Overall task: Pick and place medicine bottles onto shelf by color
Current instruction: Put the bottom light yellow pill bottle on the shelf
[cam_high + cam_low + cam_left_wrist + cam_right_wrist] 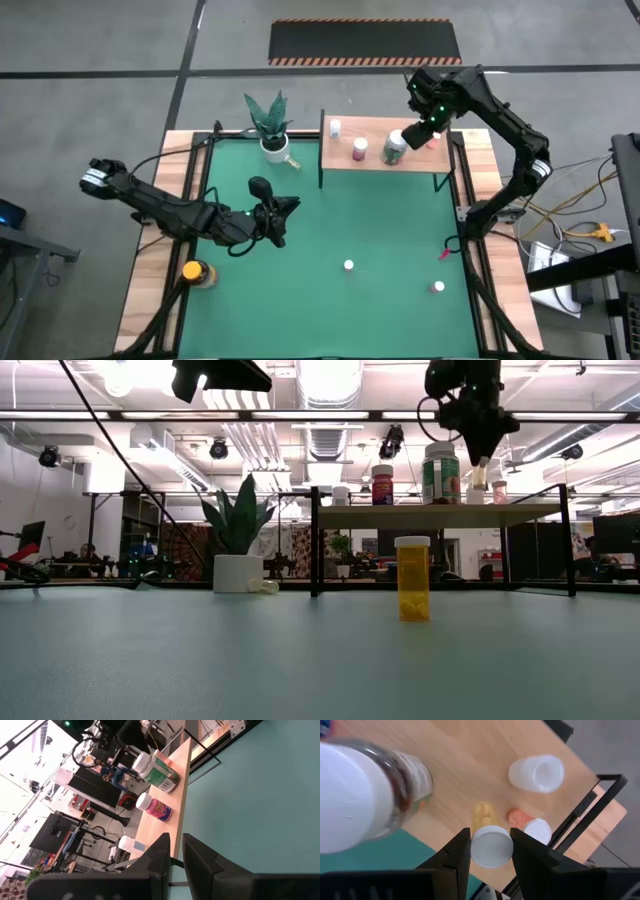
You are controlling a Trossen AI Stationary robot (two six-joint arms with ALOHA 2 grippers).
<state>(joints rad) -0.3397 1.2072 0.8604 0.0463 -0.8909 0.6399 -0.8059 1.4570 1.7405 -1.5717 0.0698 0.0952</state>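
Wooden shelf (372,129) is crowded: right gripper (490,851) pinches a white-capped bottle (491,845) over it, so lowering carelessly could topple the green-label bottle (396,148). Left gripper (277,220) idles, fingers together, empty.

Grey concrete floor (100,40) around table; hazard-striped black mat (365,40) at 12 o'clock. Ceiling strip lights (330,415), exposed ducts (330,380), cluttered workstations behind.

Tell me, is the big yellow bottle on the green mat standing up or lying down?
Standing up. The yellow bottle stands upright on the green mat with its cap on top; the high view shows that cap from above.
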